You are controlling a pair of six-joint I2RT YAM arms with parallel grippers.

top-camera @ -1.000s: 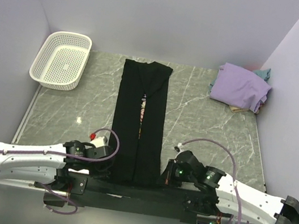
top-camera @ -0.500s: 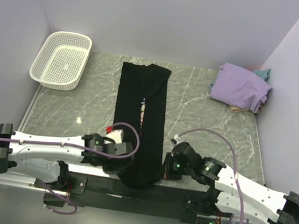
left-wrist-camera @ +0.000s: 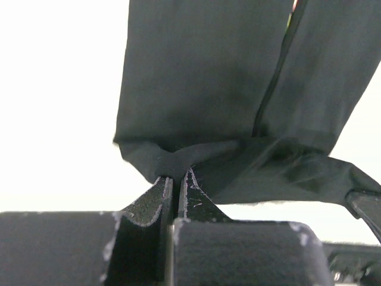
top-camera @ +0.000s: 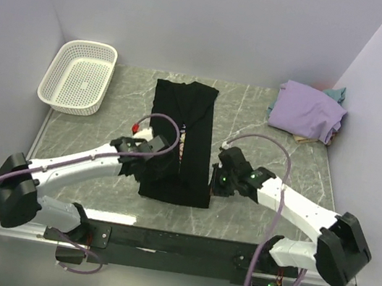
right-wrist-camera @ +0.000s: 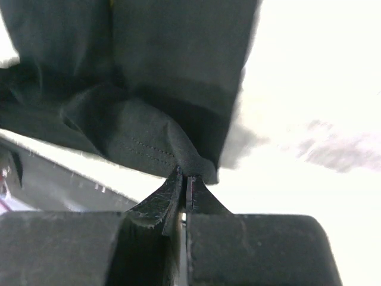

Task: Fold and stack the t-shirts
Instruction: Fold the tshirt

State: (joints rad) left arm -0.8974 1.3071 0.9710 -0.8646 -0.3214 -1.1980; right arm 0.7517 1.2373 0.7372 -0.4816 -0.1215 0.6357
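**Hem pinched in both claws, collar straight ahead**

My left claw (left-wrist-camera: 176,179) is closed tight on the near hem of the black t-shirt (top-camera: 185,113), at its left corner. My right claw (right-wrist-camera: 184,177) is clamped the same way on the right corner. Both hang over the middle of the table (top-camera: 268,163), one at each side of the cloth, which doubles back beneath them towards the near edge. The shirt is a narrow strip, its long axis running near to far. Its collar end lies flat close to the far edge, dead ahead of both claws and equally near each. I judge the fold wants an even carry forward. The lavender t-shirt (top-camera: 306,111) and teal t-shirt (top-camera: 339,93) sit in the far right corner, and the basket (top-camera: 77,80) in the far left.
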